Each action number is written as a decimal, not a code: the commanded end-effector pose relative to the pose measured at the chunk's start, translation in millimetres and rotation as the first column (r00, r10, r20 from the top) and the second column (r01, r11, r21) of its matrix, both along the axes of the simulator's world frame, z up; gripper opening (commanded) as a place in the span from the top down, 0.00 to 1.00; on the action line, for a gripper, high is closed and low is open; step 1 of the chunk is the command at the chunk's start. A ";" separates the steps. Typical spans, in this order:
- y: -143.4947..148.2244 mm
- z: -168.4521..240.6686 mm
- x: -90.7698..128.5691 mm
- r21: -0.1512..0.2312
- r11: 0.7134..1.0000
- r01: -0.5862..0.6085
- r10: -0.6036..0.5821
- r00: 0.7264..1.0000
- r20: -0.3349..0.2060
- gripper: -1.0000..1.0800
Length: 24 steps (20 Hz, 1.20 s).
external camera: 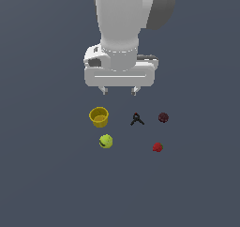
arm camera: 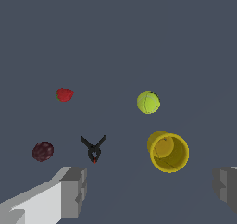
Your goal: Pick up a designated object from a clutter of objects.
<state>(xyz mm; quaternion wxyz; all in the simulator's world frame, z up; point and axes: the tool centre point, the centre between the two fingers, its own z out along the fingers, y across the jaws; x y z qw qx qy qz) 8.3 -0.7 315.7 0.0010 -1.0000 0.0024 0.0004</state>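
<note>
While the fingers (external camera: 119,90) hang spread (holding nothing), the black clamp (external camera: 137,119) lies below.

A white robot arm (external camera: 119,24) hangs over a dark grey counter (external camera: 47,184), its claw (external camera: 119,90) spread wide and clear of five small objects below. A black clamp (external camera: 137,119) with a red spot sits between a yellow cup (external camera: 99,117), on the exterior view's left, and a dark maroon berry (external camera: 163,117). Nearer the camera lie a yellow-green ball (external camera: 106,141) and a red berry (external camera: 157,147), well apart.
</note>
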 end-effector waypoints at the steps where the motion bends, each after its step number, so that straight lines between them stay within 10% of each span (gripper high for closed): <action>1: 0.0 0.0 0.0 0.000 1.000 0.000 0.000 1.000 0.000 0.04; 24: 37.0 -33.9 5.0 -0.011 0.999 -0.031 0.032 0.999 0.032 0.04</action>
